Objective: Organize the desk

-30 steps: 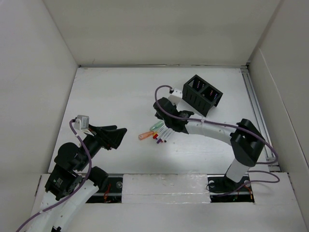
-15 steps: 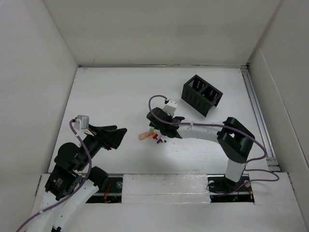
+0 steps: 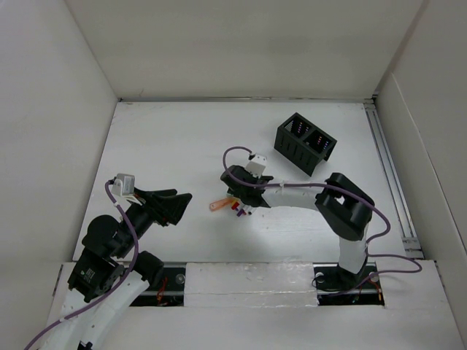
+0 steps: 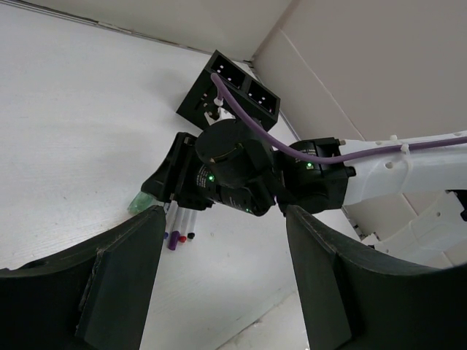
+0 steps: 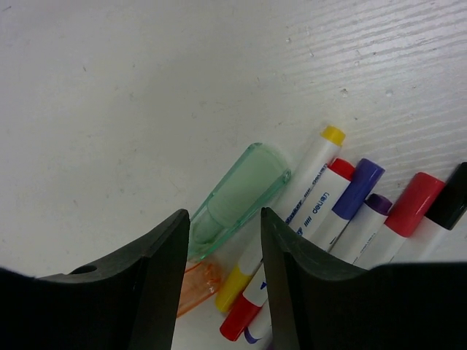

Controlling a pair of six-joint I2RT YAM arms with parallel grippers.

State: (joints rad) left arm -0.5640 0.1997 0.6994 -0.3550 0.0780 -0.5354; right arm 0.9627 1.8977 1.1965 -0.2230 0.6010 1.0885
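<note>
The desk (image 3: 168,146) is a white tabletop. A pile of markers (image 3: 241,210) lies near its middle, with an orange highlighter (image 3: 217,205) at the pile's left end. My right gripper (image 3: 238,194) is low over the pile and open. In the right wrist view its fingers (image 5: 149,281) straddle the near end of a green highlighter (image 5: 241,189). The orange highlighter (image 5: 198,286) and markers with yellow, red, purple and black caps (image 5: 343,200) lie beside it. My left gripper (image 3: 179,207) is open and empty, left of the pile, and shows in its wrist view (image 4: 226,255).
A black two-compartment organizer box (image 3: 305,143) stands at the back right, also in the left wrist view (image 4: 230,91). A thin metal rail (image 3: 385,160) runs along the desk's right side. White panel walls enclose the desk.
My right gripper has moved left and down onto the pile and now covers the green highlighter in the top view. The left arm has not moved.
</note>
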